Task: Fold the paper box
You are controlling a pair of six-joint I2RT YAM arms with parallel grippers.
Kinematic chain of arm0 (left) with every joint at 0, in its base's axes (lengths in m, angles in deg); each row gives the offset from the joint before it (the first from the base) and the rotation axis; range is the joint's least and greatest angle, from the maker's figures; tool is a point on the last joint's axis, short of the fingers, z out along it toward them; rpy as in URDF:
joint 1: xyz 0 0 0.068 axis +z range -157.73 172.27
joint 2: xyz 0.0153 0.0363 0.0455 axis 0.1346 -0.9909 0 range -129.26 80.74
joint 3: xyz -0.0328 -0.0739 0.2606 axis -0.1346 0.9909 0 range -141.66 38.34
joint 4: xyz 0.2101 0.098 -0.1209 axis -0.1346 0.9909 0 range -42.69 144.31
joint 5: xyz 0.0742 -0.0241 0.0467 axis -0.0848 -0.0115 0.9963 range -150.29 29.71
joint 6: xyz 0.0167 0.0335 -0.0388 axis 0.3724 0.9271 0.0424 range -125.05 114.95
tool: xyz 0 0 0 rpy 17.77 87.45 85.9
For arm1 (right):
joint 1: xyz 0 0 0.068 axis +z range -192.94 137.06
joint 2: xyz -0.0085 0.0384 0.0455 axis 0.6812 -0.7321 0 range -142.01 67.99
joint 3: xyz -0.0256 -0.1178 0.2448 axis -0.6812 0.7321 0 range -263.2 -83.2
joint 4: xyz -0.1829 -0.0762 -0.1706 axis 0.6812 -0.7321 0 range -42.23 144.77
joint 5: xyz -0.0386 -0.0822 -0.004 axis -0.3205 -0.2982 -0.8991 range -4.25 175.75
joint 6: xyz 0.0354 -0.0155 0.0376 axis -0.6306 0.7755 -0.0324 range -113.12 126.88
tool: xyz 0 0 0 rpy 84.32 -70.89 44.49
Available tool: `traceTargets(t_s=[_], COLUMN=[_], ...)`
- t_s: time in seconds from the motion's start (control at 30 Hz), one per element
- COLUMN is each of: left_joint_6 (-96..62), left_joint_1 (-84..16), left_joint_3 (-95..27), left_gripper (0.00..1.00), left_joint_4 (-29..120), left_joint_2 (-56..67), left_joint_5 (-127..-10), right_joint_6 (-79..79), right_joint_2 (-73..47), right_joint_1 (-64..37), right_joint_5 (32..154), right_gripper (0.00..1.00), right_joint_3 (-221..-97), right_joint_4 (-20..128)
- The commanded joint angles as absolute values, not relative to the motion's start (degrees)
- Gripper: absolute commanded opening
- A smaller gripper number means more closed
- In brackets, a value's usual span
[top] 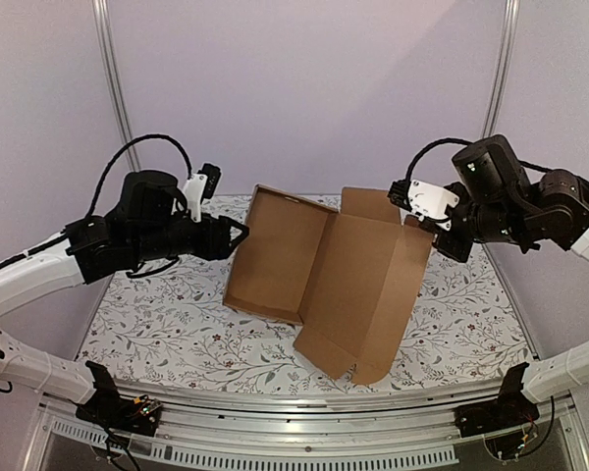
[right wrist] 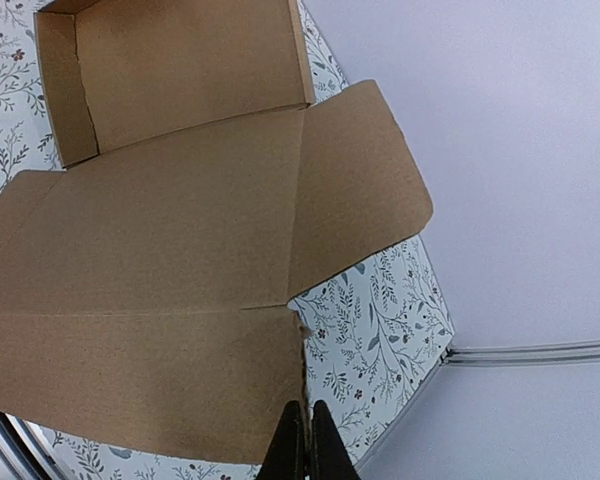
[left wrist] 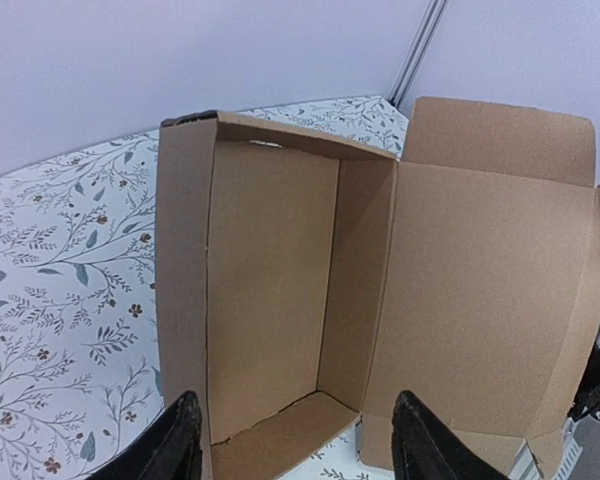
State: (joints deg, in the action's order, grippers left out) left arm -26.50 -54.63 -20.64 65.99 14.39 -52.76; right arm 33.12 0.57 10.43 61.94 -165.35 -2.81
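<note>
The paper box is plain brown cardboard. Its shallow tray is tipped up on the flowered cloth, and the big lid panel slopes down toward the near edge. My right gripper is shut on the lid's far right edge. In the right wrist view the black fingertips pinch the edge of the cardboard. My left gripper hangs open just left of the tray's left wall. In the left wrist view that gripper has its fingers spread before the tray's inside, touching nothing.
A white cloth with a grey leaf print covers the table. A metal rail runs along the near edge, with the black ends of two other arms at it. Upright frame posts stand at the back corners against plain walls.
</note>
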Motion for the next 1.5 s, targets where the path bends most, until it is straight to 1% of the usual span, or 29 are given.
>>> traceTargets(t_s=[0.0, 0.23, 0.43, 0.63, 0.97, 1.3, 1.4, 1.43, 1.47], left_joint_6=[-25.6, -24.8, -23.9, -24.0, -26.7, -30.4, -31.1, -31.2, -31.3], left_joint_1=[-53.8, -53.7, -53.4, -53.2, -52.9, -52.9, -52.9, -52.9, -53.0], left_joint_3=[-23.7, -23.7, -24.5, -24.9, -19.9, -14.5, -13.2, -12.9, -12.6], left_gripper=[0.63, 0.64, 0.65, 0.62, 0.5, 0.36, 0.32, 0.31, 0.3], left_joint_4=[64.7, 64.4, 65.3, 66.7, 69.9, 73.6, 73.8, 74.0, 74.1], left_joint_2=[15.4, 18.1, 19.3, 18.2, 19.4, 21.2, 22.0, 22.1, 22.2], left_joint_5=[-52.2, -48.7, -46.6, -47.1, -46.5, -43.2, -42.2, -41.9, -41.7], right_joint_6=[41.8, 54.4, 59.3, 62.3, 66.6, 67.4, 67.2, 67.1, 67.0], right_joint_2=[-0.8, -2.3, -6.9, -10.6, -16.3, -20.6, -22.1, -22.4, -22.4], right_joint_1=[11.5, 14.0, 15.8, 16.8, 17.7, 18.2, 18.3, 18.4, 18.4], right_joint_5=[60.7, 60.8, 59.5, 60.5, 61.2, 59.2, 57.8, 57.5, 57.4], right_gripper=[0.0, 0.0, 0.0, 0.0, 0.0, 0.0, 0.07, 0.11, 0.17], right_joint_3=[-168.4, -169.8, -174.5, -176.9, -183.7, -187.2, -188.4, -188.6, -188.6], right_joint_4=[-1.6, 1.0, 1.1, 3.2, 3.1, 3.4, 3.9, 4.3, 4.9])
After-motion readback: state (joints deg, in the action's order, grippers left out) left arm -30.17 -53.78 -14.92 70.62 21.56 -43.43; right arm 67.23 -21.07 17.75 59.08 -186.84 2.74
